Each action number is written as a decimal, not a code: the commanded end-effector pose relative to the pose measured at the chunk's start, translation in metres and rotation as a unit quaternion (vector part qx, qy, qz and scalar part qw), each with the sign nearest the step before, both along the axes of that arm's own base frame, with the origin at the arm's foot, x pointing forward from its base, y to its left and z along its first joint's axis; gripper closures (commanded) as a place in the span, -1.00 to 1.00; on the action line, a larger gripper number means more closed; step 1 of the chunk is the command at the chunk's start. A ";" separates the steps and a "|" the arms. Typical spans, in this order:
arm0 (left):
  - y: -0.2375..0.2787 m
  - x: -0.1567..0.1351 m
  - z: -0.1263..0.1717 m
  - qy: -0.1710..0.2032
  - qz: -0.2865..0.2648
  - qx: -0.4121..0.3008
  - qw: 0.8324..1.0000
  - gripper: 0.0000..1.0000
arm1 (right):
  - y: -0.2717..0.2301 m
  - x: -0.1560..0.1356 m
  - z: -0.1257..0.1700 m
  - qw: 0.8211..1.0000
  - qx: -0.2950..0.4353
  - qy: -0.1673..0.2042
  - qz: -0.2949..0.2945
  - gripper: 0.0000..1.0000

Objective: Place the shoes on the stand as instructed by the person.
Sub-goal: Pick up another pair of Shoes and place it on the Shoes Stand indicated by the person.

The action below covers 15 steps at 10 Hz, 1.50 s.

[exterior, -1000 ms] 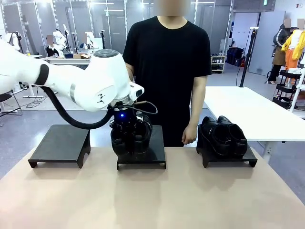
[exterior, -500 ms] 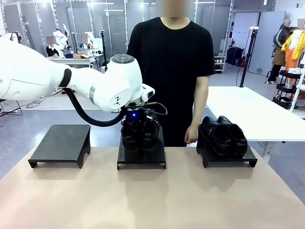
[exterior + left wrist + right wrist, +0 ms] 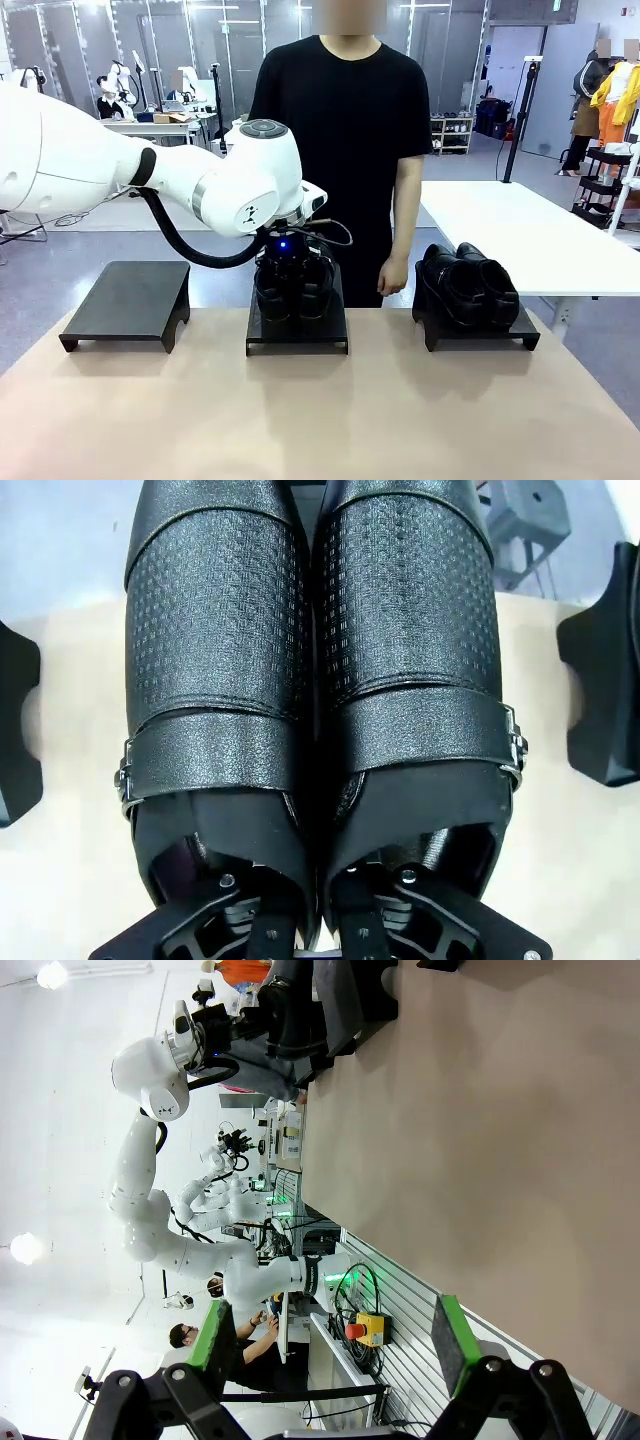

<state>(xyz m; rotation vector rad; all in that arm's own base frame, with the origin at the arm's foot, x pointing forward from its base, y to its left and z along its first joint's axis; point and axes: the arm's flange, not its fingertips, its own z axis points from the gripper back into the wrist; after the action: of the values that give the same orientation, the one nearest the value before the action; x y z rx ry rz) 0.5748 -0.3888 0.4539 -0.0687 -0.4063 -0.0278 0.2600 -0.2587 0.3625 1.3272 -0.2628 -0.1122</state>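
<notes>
Open lab hall, grey floor, other benches behind; working surface is a tan table (image 3: 320,420) carrying three low black stands in a row. Left stand (image 3: 125,300) bare. Middle stand (image 3: 297,325) has the buckled pair (image 3: 293,290) over it, heels toward the front camera, toes pointing toward the person. Right stand (image 3: 478,325) carries the plain pair (image 3: 470,280), resting side by side. The person (image 3: 345,150) stands at the far edge behind the middle stand, arms hanging.

Left gripper (image 3: 322,920): fingers pinched together on the two inner heel walls of the buckled shoes, one finger inside each shoe; wrist view looks down the embossed uppers and both straps with metal buckles. Cannot tell from the front view whether the soles touch the stand yet or hang just above it.

Right gripper (image 3: 335,1355): green pads wide apart, nothing between them, parked well away from the stands.

Risks, as judged: the pair hangs from a thin pinch on glossy leather, so one shoe could slip free. Released, the shoes would likely settle on their soles on the stand. Pushing down too hard could shove the stand.
</notes>
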 end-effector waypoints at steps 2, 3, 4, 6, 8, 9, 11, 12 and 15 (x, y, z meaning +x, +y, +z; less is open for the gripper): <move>0.002 0.003 -0.002 -0.007 -0.015 0.005 1.000 0.83 | 0.000 -0.002 0.003 1.000 -0.002 0.004 0.002 -1.00; 0.001 0.007 -0.004 -0.019 -0.016 0.003 1.000 0.83 | 0.000 -0.002 0.003 1.000 -0.002 0.004 0.002 -1.00; -0.001 0.010 -0.006 -0.027 -0.013 0.005 1.000 0.83 | 0.000 -0.002 0.003 1.000 -0.002 0.004 0.002 -1.00; -0.003 0.017 -0.013 -0.032 -0.014 0.004 0.999 0.83 | 0.000 -0.002 0.003 1.000 -0.002 0.004 0.002 -1.00; -0.003 0.024 -0.017 -0.032 -0.011 0.003 0.999 0.83 | 0.000 -0.002 0.003 1.000 -0.002 0.004 0.002 -1.00; -0.002 0.028 -0.020 -0.039 -0.006 0.004 0.999 0.83 | 0.000 -0.002 0.003 1.000 -0.002 0.004 0.002 -1.00; 0.000 0.040 -0.028 -0.042 0.005 0.010 0.999 0.83 | 0.000 -0.002 0.003 1.000 -0.002 0.004 0.002 -1.00; 0.000 0.040 -0.029 -0.040 0.004 0.007 0.999 0.83 | 0.000 -0.002 0.003 1.000 -0.002 0.004 0.002 -1.00; 0.001 0.043 -0.040 -0.023 0.007 0.006 1.000 0.83 | 0.000 -0.002 0.003 1.000 -0.002 0.004 0.002 -1.00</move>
<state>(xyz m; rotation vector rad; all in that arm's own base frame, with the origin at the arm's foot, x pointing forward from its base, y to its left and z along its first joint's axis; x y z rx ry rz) 0.6118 -0.3867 0.4108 -0.0523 -0.4230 -0.0179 0.2600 -0.2587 0.3625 1.3272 -0.2628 -0.1122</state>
